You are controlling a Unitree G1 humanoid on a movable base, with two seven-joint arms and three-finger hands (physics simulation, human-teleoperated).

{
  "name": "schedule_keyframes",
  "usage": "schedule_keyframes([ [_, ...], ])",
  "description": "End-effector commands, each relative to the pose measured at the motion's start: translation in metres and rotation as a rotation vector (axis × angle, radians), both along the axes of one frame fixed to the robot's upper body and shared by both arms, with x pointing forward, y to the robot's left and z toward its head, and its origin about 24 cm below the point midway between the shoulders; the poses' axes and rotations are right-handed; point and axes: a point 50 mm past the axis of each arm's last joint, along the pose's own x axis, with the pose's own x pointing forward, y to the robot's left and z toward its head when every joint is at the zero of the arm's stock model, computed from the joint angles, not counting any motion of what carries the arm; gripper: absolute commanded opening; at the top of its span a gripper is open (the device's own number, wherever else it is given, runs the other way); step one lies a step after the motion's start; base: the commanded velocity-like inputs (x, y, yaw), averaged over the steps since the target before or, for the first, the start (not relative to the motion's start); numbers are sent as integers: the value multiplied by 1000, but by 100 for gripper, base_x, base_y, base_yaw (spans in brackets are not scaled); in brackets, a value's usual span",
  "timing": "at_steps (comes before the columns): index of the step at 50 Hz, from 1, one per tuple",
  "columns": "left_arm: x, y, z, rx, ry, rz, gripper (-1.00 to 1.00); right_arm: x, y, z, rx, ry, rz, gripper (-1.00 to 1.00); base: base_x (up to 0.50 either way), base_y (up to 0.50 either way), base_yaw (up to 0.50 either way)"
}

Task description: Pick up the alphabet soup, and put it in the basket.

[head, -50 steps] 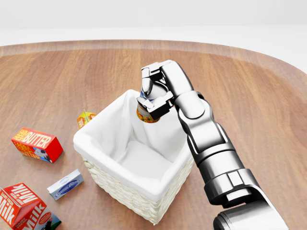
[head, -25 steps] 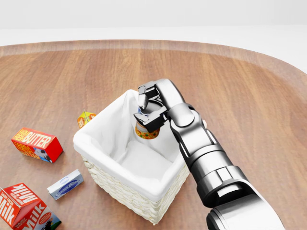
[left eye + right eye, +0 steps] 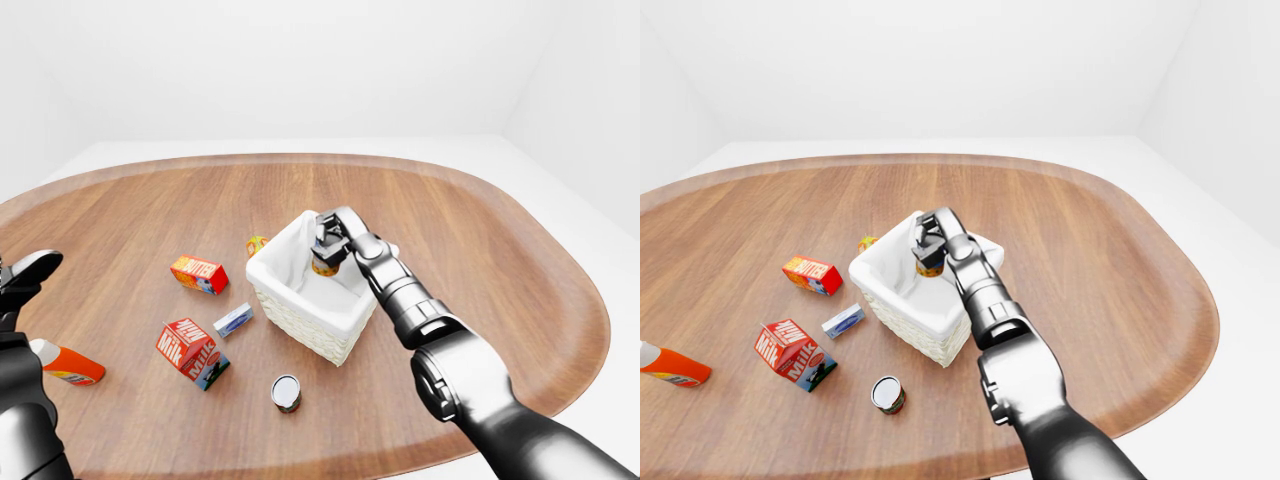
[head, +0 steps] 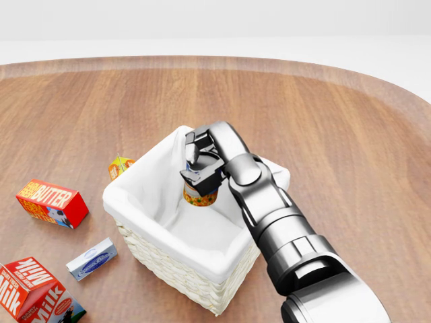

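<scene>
White-lined wicker basket (image 4: pixel 145 202) receives the alphabet soup can (image 4: pixel 200 195), clamped in the right hand (image 4: pixel 202 165) and held low inside for release.

A butter box (image 4: pixel 52 202), a milk carton (image 3: pixel 192 351) and a small blue-and-white packet (image 4: pixel 91 258) lie on the wooden desk (image 4: pixel 350 148). A can (image 3: pixel 286 392) stands near the milk carton. An orange bottle (image 3: pixel 62 362) lies at the left-eye view's left.

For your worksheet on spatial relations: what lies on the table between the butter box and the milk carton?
Nothing: in the head view the butter box and milk carton are parted by bare wooden table; the small blue-and-white box lies off to the right.
</scene>
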Motion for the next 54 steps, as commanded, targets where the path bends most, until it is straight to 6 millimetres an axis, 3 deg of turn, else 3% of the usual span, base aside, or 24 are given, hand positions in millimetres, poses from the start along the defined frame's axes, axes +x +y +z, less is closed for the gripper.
schedule_keyframes([
  [1, 2, 0, -3, -1, 11, -7, 100, 1, 1, 4, 1, -19, -27, -91, 0, 0, 0],
  [2, 2, 0, -3, -1, 11, -7, 100, 1, 2, 5, 3, -24, -25, -11, 0, 0, 0],
  [3, 2, 0, -3, -1, 13, -8, 100, 1, 2, 5, 4, -26, -22, 7, 0, 0, 0],
  [4, 2, 0, -3, 0, 12, -8, 100, 1, 2, 5, 0, -25, -22, 49, 0, 0, 0],
  [6, 2, 0, -3, 0, 12, -8, 100, 1, 3, 6, 2, -32, -18, 100, 0, 0, 0],
  [16, 3, 0, -5, 0, 19, -9, 100, -1, 8, 17, 12, -101, 19, 100, 0, 0, 0],
  [28, 3, -1, -7, 5, 28, -10, 100, -30, 33, 99, -4, -509, 214, 100, 0, 0, 0],
  [34, -1, -1, -1, 10, 7, -3, 100, -45, 39, 127, -34, -634, 275, 100, 0, 0, 0],
  [46, -6, -1, 7, 20, -28, 11, 100, -64, 42, 157, -116, -774, 332, 100, 0, 0, 0],
  [54, -7, -1, 10, 25, -36, 15, 100, -76, 44, 162, -172, -835, 346, 100, 0, 0, 0],
])
